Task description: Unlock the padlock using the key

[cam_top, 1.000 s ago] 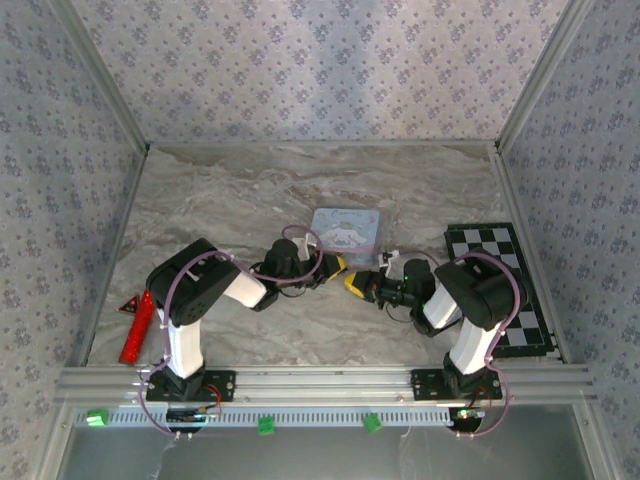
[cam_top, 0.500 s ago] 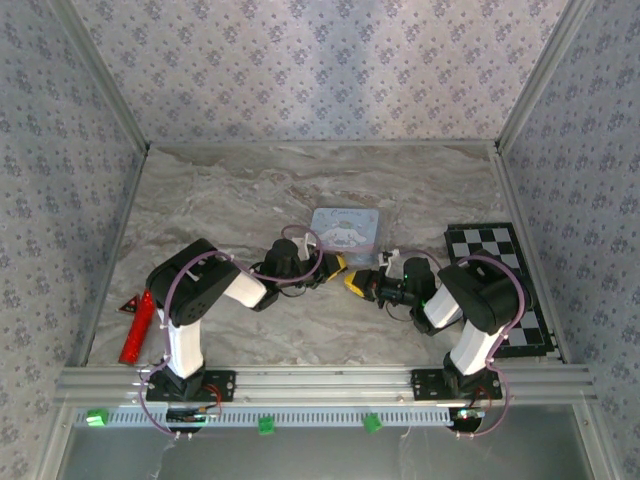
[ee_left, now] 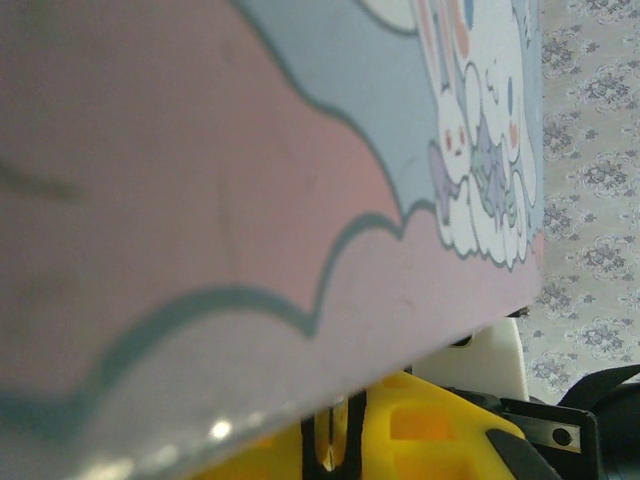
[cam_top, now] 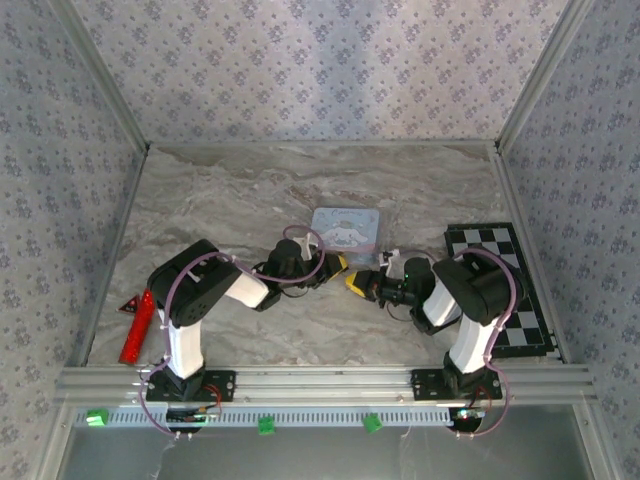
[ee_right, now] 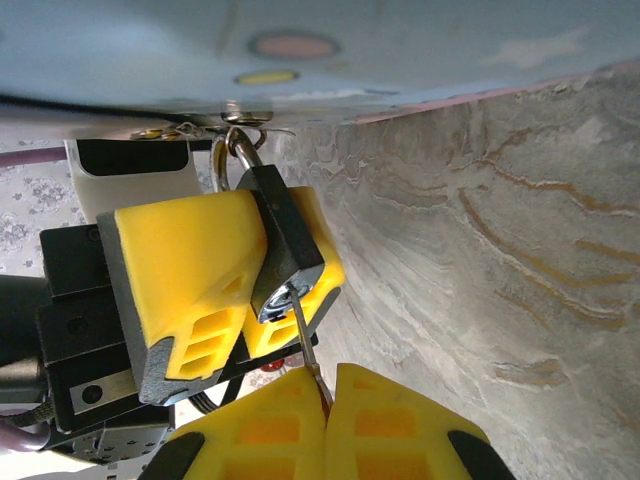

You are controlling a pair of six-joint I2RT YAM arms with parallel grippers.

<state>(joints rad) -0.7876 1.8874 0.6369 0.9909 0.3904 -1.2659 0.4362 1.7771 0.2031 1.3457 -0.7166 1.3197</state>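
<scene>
In the right wrist view a black padlock [ee_right: 283,240] is clamped between the yellow fingers [ee_right: 185,270] of my left gripper, its silver shackle [ee_right: 228,150] up by the edge of the card. A thin metal key [ee_right: 308,345] is pinched in my right gripper [ee_right: 328,400], which is shut on it. The key's tip sits at the keyhole in the padlock's silver base [ee_right: 278,298]. From above, my left gripper [cam_top: 335,265] and right gripper [cam_top: 358,283] meet tip to tip in front of the card. In the left wrist view my left gripper [ee_left: 337,440] holds the dark padlock [ee_left: 322,448].
A pastel cartoon card [cam_top: 346,228] lies just behind the grippers, close over the left wrist camera [ee_left: 300,150]. A checkerboard mat [cam_top: 505,290] lies at the right by the right arm. A red object [cam_top: 135,325] lies near the left edge. Marbled tabletop [cam_top: 250,190] stretches behind.
The right arm's elbow has shifted slightly left. Both grippers stay together, still holding the padlock and the key.
</scene>
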